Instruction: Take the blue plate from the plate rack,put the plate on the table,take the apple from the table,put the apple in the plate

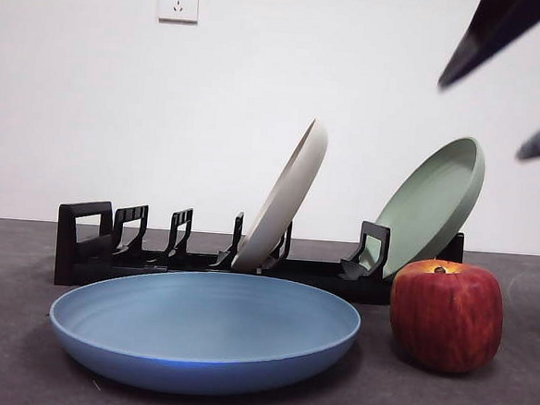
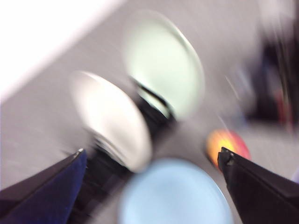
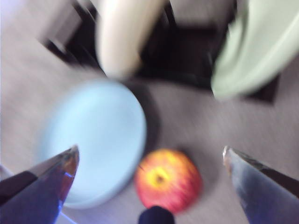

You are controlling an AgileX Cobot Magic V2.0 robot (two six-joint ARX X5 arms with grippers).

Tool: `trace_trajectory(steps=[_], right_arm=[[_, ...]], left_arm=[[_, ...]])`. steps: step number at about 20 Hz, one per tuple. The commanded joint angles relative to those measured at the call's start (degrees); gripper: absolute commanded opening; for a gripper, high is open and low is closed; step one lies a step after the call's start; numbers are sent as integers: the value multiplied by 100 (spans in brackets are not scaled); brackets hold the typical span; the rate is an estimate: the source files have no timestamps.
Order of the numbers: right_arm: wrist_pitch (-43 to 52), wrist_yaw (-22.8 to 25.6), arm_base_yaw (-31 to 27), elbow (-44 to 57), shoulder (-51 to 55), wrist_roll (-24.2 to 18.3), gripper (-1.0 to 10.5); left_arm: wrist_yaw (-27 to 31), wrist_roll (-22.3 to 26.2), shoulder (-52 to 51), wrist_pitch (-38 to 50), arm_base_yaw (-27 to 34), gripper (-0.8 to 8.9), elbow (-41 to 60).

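On dark grey table, blue plate beside apple, white wall behind, both arms' jaws spread, empty.

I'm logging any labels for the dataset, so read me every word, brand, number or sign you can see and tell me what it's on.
None can be read.
The blue plate, cream-white plate, sage-green plate, apple and plate rack show no print in the front view.
The wall socket shows only its plug holes.
Both wrist views are too blurred to show any lettering.
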State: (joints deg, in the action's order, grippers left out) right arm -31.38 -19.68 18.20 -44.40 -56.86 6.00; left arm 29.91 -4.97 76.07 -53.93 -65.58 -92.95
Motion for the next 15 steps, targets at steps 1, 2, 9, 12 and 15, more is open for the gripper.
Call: trace_trajectory(steps=[1,2,9,12,15], right_arm=[[-166,627,516,-118,-385,-192,547],[-175,782,710,-140,-586,-203,547],[-142,1429,1414,-210,-2098,-201,542],[2,1429,1414,-210,-2691,-201,535],[74,1624,1414,-210,-3008,-140,331]], left_arm=[[221,74,-369,-223,219,472,-531],[321,74,-544,-280,310,472,-721],[1189,175,-1611,-485,586,472,-1032],[1414,173,-1888,-664,586,472,-1032],[1517,155,-2011,-857,586,472,-1032]])
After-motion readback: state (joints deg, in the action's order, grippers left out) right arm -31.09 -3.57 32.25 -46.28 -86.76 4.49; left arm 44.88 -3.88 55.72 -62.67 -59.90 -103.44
